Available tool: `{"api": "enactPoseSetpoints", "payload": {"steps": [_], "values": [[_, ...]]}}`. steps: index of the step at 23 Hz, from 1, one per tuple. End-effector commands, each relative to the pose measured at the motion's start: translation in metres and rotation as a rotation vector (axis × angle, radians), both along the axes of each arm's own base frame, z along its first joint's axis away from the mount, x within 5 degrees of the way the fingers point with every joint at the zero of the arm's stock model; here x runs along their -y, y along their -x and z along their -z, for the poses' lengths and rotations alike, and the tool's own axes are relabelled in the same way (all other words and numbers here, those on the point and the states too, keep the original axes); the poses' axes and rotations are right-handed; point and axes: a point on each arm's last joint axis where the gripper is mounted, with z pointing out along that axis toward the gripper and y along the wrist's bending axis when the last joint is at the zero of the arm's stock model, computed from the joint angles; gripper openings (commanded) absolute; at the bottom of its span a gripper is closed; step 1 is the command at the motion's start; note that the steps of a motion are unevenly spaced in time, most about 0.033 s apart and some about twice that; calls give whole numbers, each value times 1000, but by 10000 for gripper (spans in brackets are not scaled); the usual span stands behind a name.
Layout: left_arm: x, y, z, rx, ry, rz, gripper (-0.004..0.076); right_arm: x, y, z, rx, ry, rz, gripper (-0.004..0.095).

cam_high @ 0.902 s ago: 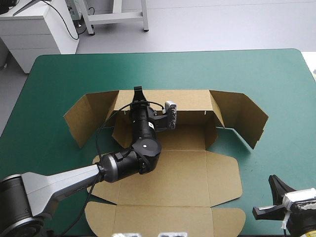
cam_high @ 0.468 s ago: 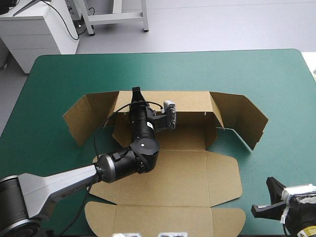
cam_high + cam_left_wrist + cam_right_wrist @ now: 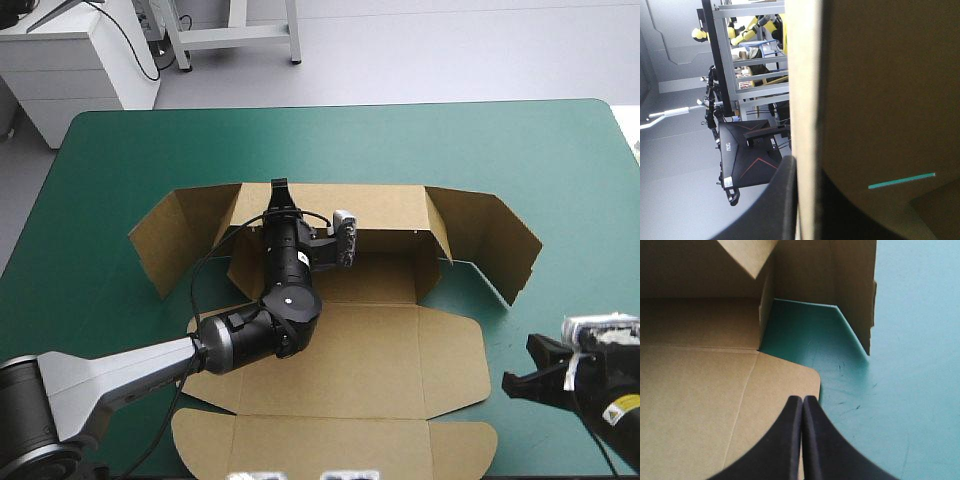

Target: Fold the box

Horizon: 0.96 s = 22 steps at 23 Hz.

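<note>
Right gripper [image 3: 802, 399] sits nearest, black fingers pressed together into one point and holding nothing. It hovers over the rounded corner of the box [image 3: 350, 360], at the near-right flap, with the teal-green cover [image 3: 910, 340] just beside it. The brown sheet lies open mid-table, broad panels flat toward the robot, side walls raised and splayed. Farther on, the left gripper [image 3: 280, 190] pinches the rear wall's top edge, board clamped between its fingers.
</note>
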Motion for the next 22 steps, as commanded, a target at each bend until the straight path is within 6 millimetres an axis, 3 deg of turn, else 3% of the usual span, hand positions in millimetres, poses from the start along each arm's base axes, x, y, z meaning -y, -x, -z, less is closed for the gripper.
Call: {"api": "enactPoseSetpoints", "payload": {"steps": [1, 5, 6, 13, 15, 18, 19, 22], "values": [[1, 4, -13, 14, 57, 38, -8, -1, -29, -46, -5, 35, -18, -18], [1, 4, -13, 22, 53, 42, -8, -3, -79, -87, -82, 87, -49, -18], [1, 4, -13, 22, 53, 42, -8, -5, -105, -104, -94, 100, -65, -18], [1, 4, -13, 22, 52, 40, -8, -13, -202, -144, -141, 89, -108, -18], [1, 4, -13, 20, 53, 37, -8, -16, -239, -144, -164, 80, -121, -18], [1, 4, -13, 20, 53, 37, -8, -18, -270, -135, -198, 75, -120, -18], [1, 4, -13, 20, 53, 37, -8, -18, -286, -124, -205, 72, -114, -18], [1, 4, -13, 20, 53, 37, -8, -20, -307, -97, -294, 69, -124, -18]]}}
